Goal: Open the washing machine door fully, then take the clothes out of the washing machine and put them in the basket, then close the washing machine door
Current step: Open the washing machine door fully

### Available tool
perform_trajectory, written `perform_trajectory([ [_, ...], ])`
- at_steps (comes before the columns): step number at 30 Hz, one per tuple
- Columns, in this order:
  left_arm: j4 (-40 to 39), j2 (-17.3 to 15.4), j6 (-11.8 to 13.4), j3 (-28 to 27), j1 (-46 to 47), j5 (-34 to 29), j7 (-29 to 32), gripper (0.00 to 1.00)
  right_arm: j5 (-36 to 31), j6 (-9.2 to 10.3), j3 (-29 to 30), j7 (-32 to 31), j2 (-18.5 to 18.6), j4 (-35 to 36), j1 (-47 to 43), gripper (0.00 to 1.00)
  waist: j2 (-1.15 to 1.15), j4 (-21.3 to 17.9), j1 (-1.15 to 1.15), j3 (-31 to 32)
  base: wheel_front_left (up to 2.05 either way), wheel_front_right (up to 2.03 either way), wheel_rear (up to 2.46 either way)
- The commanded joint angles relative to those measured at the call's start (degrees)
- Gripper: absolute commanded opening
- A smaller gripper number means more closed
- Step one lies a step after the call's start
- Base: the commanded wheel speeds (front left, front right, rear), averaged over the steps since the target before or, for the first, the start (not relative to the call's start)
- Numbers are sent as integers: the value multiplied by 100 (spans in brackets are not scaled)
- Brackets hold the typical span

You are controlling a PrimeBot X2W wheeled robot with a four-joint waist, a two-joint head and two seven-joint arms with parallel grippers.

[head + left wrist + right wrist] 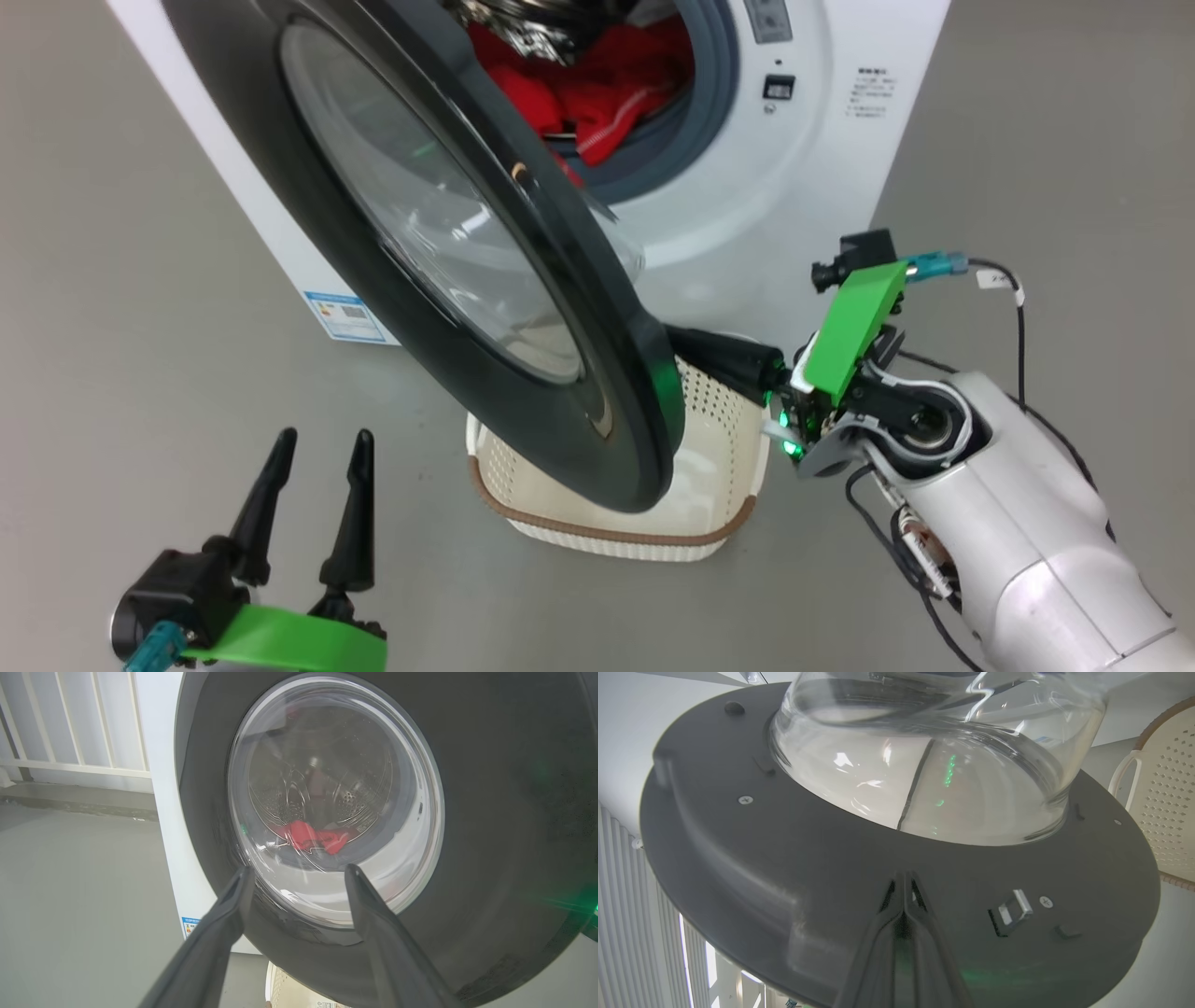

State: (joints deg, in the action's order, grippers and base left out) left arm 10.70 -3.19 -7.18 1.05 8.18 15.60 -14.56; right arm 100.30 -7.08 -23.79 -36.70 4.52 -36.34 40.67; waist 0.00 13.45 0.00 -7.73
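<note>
The washing machine stands with its door swung partly open, black rim and glass bowl toward me. Red clothes lie in the drum and also show through the glass as clothes. The basket sits on the floor under the door's lower edge. My right gripper is shut, its tips pressed against the door's inner face; the right wrist view shows the right gripper touching that grey inner rim below the glass bowl. My left gripper hangs open and empty in front of the door's outer side, as does the left gripper.
Grey floor surrounds the machine. A blue label is stuck low on the machine's side. A white railing runs behind on the left. The door latch sits right of my right fingertips. The basket wall is close on the right.
</note>
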Motion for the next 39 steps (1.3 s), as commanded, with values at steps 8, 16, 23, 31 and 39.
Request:
perform_trajectory([
  [8, -65, -65, -31, -198, -193, -92, -44, 100, 316, -41, -422, 174, -163, 190, -206, 0, 0, 407, 0, 480, 0, 0, 0],
  [16, -21, -41, -31, -170, -273, -103, -44, 100, 516, -41, -721, 313, -164, 181, -323, 0, 0, 724, 0, 720, 0, 0, 0],
  [23, 71, -35, -31, -155, -329, -101, -44, 100, 745, -41, -933, 516, -164, 212, -409, 0, 0, 1037, 0, 901, 0, 0, 0],
  [31, 103, -51, -31, -96, -390, -134, -44, 100, 914, -41, -1228, 670, -164, 307, -499, 0, 0, 1272, 0, 1033, 0, 0, 0],
  [39, 55, -78, -31, -176, -420, -135, -44, 100, 930, -41, -1669, 982, -164, 321, -426, 0, 0, 1454, 0, 1047, 0, 0, 0],
])
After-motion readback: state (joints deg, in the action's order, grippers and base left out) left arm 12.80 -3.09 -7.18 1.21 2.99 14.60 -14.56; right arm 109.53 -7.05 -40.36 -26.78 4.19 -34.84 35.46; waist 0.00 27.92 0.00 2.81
